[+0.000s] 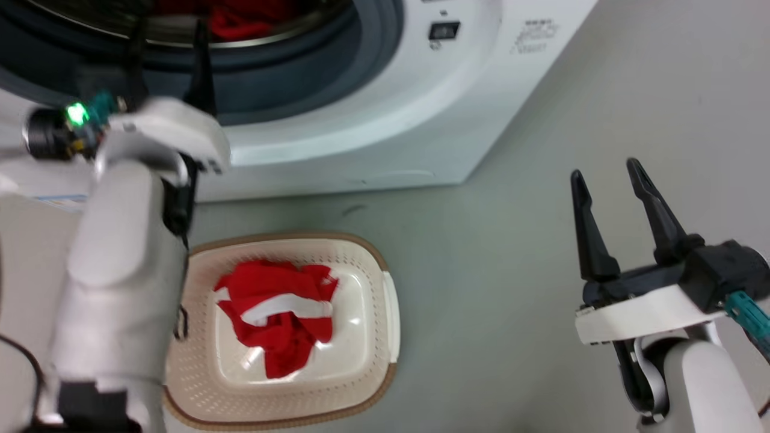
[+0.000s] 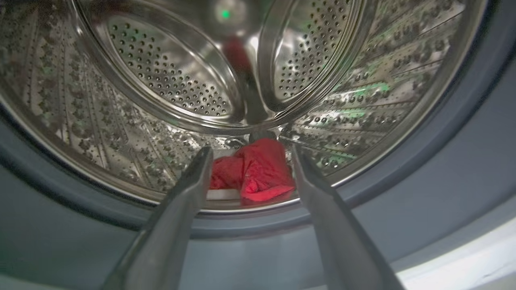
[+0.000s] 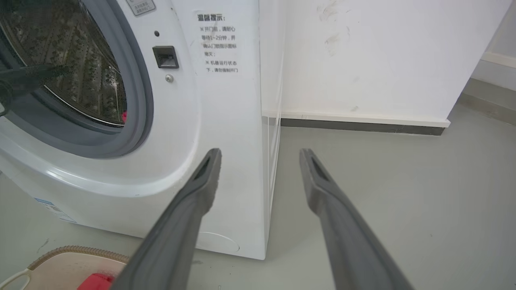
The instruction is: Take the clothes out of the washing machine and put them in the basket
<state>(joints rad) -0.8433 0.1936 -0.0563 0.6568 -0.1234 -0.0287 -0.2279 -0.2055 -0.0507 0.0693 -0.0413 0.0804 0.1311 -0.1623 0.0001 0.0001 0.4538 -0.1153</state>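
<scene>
The white washing machine (image 1: 385, 114) stands with its drum mouth showing. Red clothes (image 2: 254, 171) lie at the bottom front of the steel drum (image 2: 169, 72); a red patch of them (image 1: 240, 24) shows inside in the head view. My left gripper (image 2: 249, 153) is open at the drum mouth, its fingers pointing in on either side of the red bundle without touching it. A red garment with a white band (image 1: 280, 313) lies in the cream basket (image 1: 385, 361) on the floor before the machine. My right gripper (image 1: 604, 168) hangs open and empty over the floor, right of the basket.
Grey floor (image 1: 511, 270) spreads right of the machine. A white wall with a dark skirting strip (image 3: 363, 127) runs behind. The basket's corner (image 3: 60, 257) shows at the lower left of the right wrist view. The grey rubber ring (image 2: 463, 141) frames the drum.
</scene>
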